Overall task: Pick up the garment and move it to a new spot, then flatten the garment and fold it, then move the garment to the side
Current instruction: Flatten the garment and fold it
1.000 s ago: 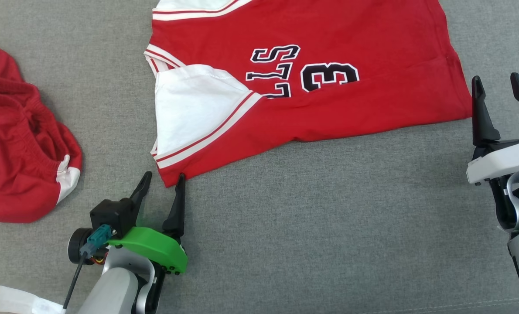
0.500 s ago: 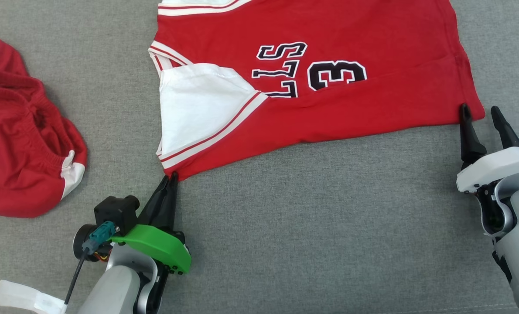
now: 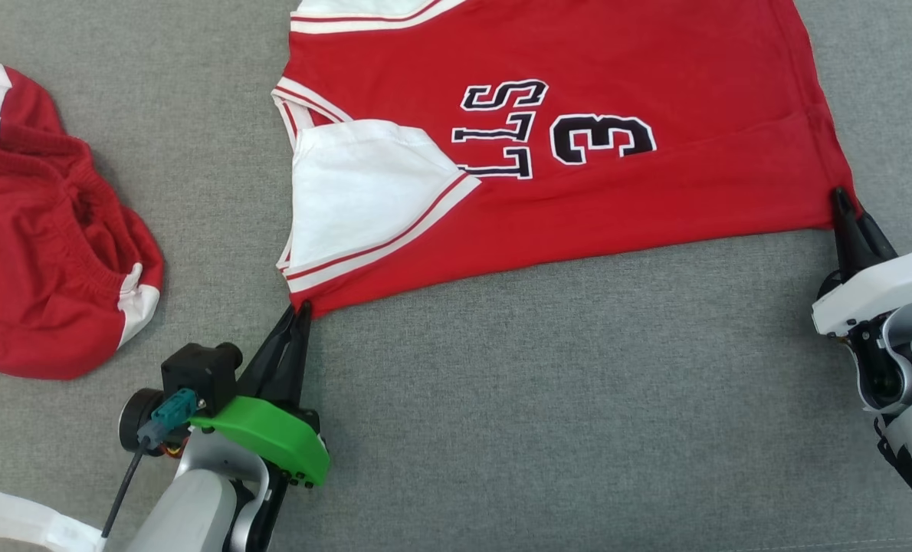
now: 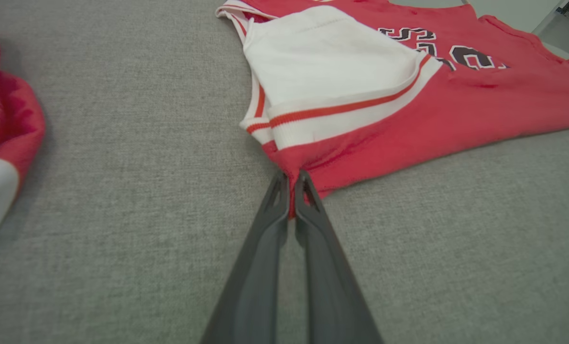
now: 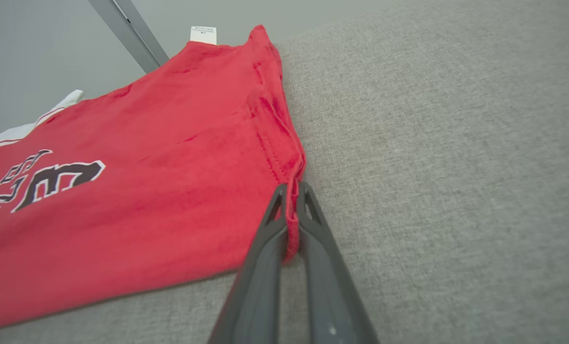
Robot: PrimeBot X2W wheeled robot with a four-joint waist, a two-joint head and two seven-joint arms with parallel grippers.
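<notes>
- Head view: grey cushion (image 3: 502,429) runs edge to edge, and the jersey (image 3: 617,61) lies spread on it, top centre, mostly flat.
- Crumpled shorts (image 3: 34,291) sit well off to the left.
- Corners now: left gripper (image 3: 300,310) is pinched tight on the jersey's near left corner, and right gripper (image 3: 843,201) is clamped on its near right hem corner.
- My read: moving and flattening look done, the fold is just being set up, and the shift aside is not yet done.
</notes>
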